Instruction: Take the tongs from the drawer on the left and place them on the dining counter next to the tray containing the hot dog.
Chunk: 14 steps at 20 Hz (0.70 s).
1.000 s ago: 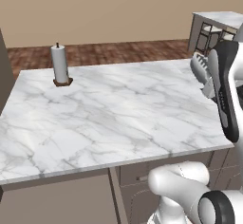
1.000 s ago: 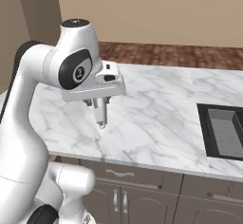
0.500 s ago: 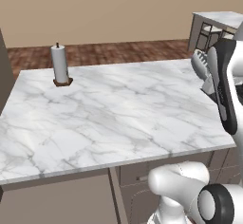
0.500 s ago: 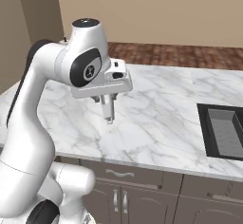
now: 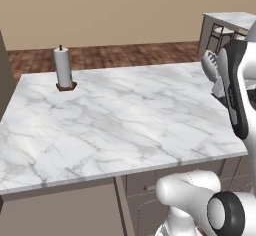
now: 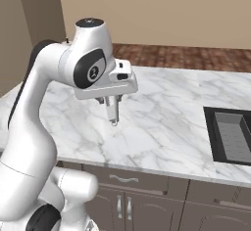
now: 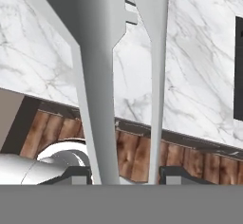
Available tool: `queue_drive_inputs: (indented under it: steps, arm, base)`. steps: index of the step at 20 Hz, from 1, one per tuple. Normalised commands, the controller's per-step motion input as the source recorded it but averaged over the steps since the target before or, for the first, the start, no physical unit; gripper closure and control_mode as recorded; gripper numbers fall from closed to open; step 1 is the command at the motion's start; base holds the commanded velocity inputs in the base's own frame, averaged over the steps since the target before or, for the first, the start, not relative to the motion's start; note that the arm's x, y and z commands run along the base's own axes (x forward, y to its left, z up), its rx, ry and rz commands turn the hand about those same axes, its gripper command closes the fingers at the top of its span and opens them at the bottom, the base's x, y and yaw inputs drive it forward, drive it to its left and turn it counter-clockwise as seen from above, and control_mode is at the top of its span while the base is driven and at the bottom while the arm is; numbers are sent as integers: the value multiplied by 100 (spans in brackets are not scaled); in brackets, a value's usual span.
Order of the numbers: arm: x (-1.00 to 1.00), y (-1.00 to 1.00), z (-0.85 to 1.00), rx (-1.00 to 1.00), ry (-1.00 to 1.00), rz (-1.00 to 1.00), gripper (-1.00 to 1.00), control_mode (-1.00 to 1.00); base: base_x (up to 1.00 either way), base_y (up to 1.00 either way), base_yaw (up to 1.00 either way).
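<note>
A broad white marble tabletop [image 5: 115, 120] spreads below the robot, with a dark sink [image 6: 230, 134] sunk into its right side and a paper towel roll [image 5: 63, 68] standing at its far left corner. Above it the white arm [image 6: 59, 93] is folded high, its elbow raised and the wrist turned so the hand points down at the marble. The gripper [image 6: 113, 115] is clamped on the tongs [image 7: 118, 61], whose two long silvery arms run out from between the fingertips and hang clear of the surface; in the left base view their scalloped tips [image 5: 210, 65] show beside the forearm. In the far right background a second marble slab, apparently the dining counter [image 5: 230, 19], stands with dark-framed stools beneath it.

The carry appears to be under way, with the placing not yet done. To do it well, the grip should be kept firm and the tongs held high enough to pass the tabletop's edge while the base heads for that counter. The tongs would best be lowered flat beside the tray before the jaws open.
</note>
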Motion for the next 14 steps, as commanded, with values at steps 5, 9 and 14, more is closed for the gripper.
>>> queue_drive_inputs:
  steps: [5,9,14]
  arm:
    - [0,4,0,-1,-3,-12,100,-100]
    - [0,21,0,0,-1,-10,100,-100]
    - [2,22,0,0,0,-2,100,-100]
  base:
    - [0,0,0]
    - [0,0,0]
    - [0,0,0]
